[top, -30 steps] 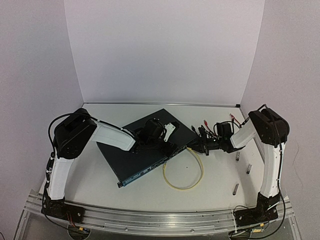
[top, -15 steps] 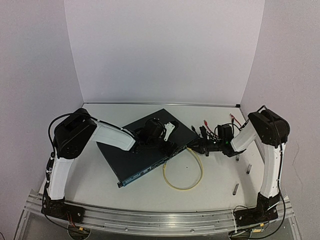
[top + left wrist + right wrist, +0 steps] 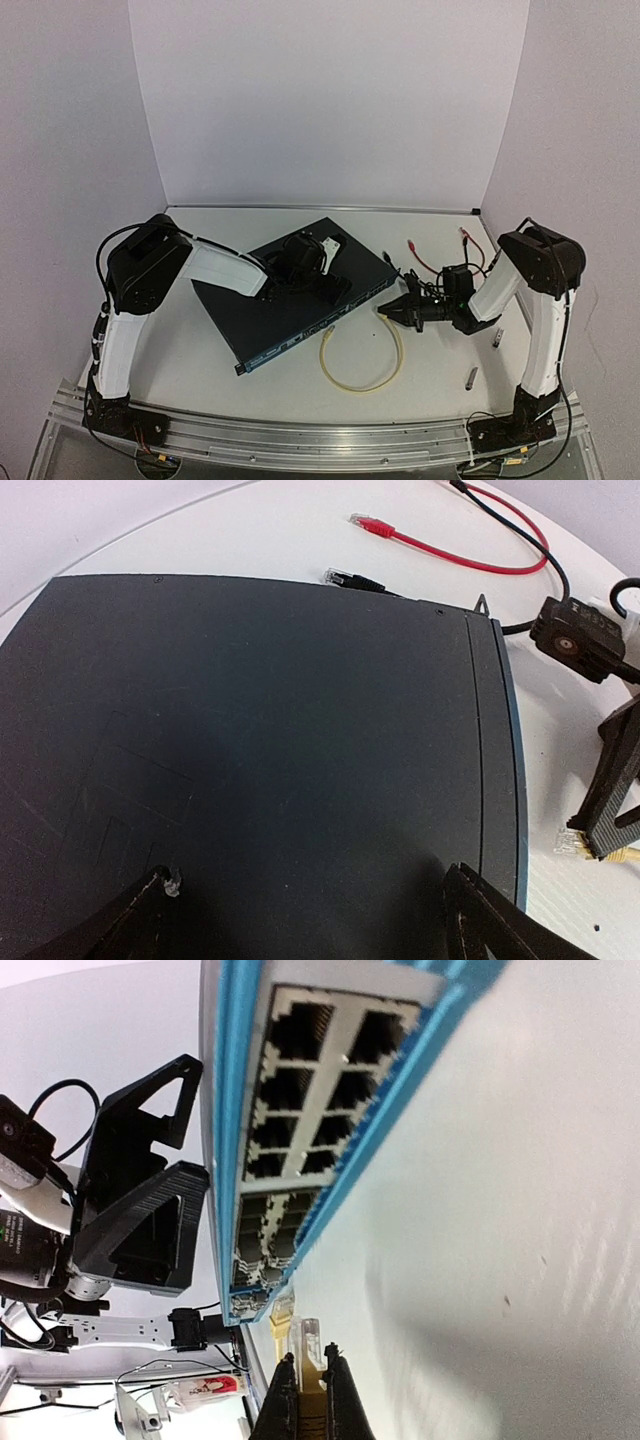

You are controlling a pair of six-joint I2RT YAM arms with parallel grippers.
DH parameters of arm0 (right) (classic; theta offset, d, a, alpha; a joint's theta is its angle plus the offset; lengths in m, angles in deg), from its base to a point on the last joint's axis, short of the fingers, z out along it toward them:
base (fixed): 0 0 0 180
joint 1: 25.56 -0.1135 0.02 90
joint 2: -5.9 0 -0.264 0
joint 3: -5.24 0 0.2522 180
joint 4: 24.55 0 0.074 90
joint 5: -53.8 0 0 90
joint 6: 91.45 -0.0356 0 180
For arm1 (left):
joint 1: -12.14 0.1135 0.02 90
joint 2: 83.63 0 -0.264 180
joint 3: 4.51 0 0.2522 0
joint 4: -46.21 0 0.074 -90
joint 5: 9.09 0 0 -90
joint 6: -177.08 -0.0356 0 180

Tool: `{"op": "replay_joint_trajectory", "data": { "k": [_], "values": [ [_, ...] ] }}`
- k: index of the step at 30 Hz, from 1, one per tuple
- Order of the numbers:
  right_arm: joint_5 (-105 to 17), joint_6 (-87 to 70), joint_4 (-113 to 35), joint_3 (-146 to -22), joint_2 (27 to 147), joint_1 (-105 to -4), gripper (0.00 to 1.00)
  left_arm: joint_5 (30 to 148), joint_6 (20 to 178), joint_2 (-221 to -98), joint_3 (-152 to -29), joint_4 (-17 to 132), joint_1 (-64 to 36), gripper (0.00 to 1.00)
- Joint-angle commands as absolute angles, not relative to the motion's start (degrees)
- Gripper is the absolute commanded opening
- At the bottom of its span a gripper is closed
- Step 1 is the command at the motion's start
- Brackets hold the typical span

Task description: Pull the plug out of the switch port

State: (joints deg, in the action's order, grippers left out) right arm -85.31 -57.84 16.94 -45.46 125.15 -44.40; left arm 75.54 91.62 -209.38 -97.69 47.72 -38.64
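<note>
The dark switch (image 3: pixel 285 310) lies slanted on the table, its blue socket face (image 3: pixel 300 1090) toward the right arm. My left gripper (image 3: pixel 325 283) rests on the switch top (image 3: pixel 250 730), fingers spread wide and open (image 3: pixel 308 880). My right gripper (image 3: pixel 402 311) is shut on the clear plug (image 3: pixel 311 1345) of the yellow cable (image 3: pixel 362 378). The plug is out of the sockets, held just off the switch's right end. The cable's other end (image 3: pixel 329 331) lies by the socket face. The right gripper also shows in the left wrist view (image 3: pixel 605 805).
A red cable (image 3: pixel 418 252) and a black cable (image 3: pixel 350 578) lie behind the switch's right corner. Small metal cylinders (image 3: pixel 496 338) (image 3: pixel 470 377) lie at the right. White walls close the table's back and sides.
</note>
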Motion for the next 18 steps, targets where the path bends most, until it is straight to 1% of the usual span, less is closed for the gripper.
{"op": "replay_joint_trajectory", "data": {
  "k": [1, 3, 5, 9, 12, 16, 18],
  "values": [
    [-80.91, -58.75, 9.48, -41.44, 120.69, -44.76, 0.0, 74.72, 93.92, -215.5, -93.7, 66.07, -36.46, 0.91],
    [-80.21, -58.34, 8.75, -41.56, 116.16, -44.8, 0.0, 74.96, 93.77, -215.31, -93.73, 66.06, -36.45, 0.91],
    [-79.72, -56.29, 3.41, -43.61, 110.68, -44.8, 0.0, 75.16, 93.6, -215.08, -93.55, 65.81, -36.46, 0.91],
    [-75.93, -44.1, -17.8, -49.65, 99.11, -44.8, 0.0, 75.23, 93.6, -214.7, -93.55, 65.47, -36.46, 0.91],
    [-68.74, -34.23, -38.19, -56.86, 91.94, -44.78, 0.0, 75.38, 93.78, -214.35, -93.51, 64.84, -36.46, 0.91],
    [-58.78, -24.8, -53.13, -67.85, 85.76, -44.76, 0.0, 75.59, 94.15, -214.02, -93.5, 64.05, -36.46, 0.91],
    [-51.09, -20.39, -60.1, -73.86, 85.25, -44.79, 0.0, 75.75, 94.38, -213.88, -93.43, 63.69, -36.46, 0.91]
  ]
}}
